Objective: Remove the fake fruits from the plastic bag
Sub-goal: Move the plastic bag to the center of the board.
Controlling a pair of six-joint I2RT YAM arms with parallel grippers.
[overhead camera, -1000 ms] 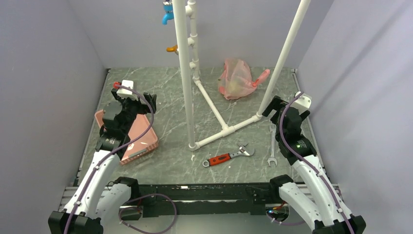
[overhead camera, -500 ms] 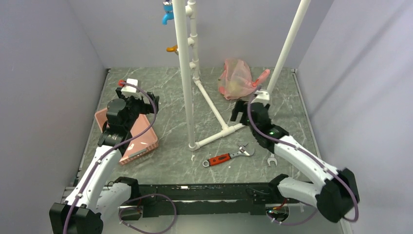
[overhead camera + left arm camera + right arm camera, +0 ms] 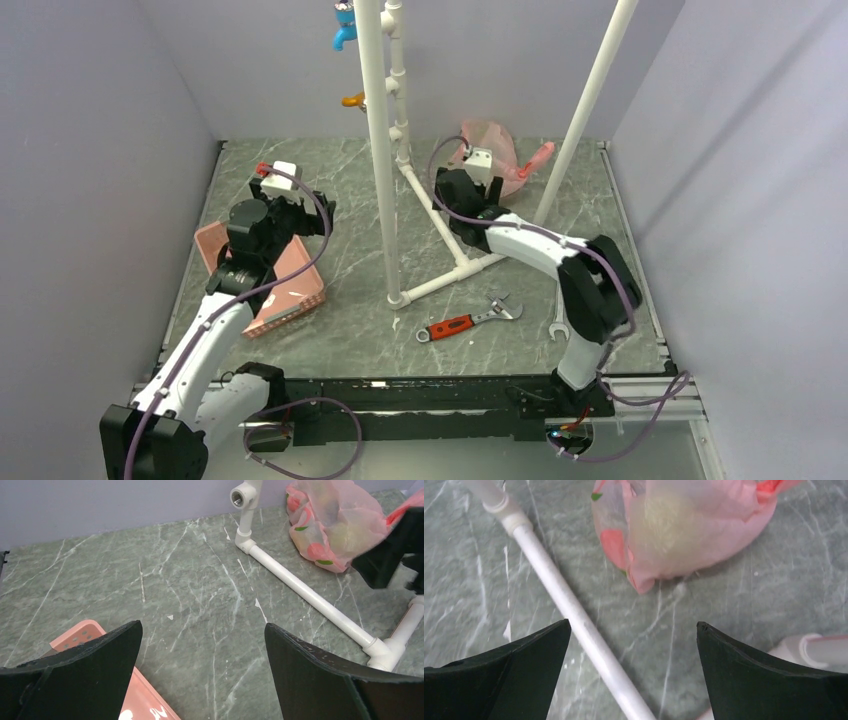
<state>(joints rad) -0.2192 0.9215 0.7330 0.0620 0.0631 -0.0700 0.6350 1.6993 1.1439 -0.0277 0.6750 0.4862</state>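
The pink plastic bag [image 3: 503,150] lies crumpled at the back of the table, right of the white pipe frame. In the right wrist view the plastic bag [image 3: 704,535] shows a pale yellow-green fake fruit [image 3: 667,514] through its film. My right gripper [image 3: 462,188] hovers open just in front-left of the bag, above the diagonal pipe [image 3: 574,612], with nothing between its fingers [image 3: 744,670]. My left gripper [image 3: 310,210] is open over the far end of the pink basket. Its wrist view has the bag [image 3: 337,522] at the top right.
A white PVC pipe frame [image 3: 385,150] stands mid-table with base pipes [image 3: 440,225] on the surface. A pink slotted basket [image 3: 290,285] sits at the left. A red-handled adjustable wrench [image 3: 462,323] and a silver spanner [image 3: 558,300] lie near the front right.
My right arm has swung from the right side leftward and toward the back, and its gripper now hangs by the bag. My left gripper has edged slightly forward and right. Both stayed open.
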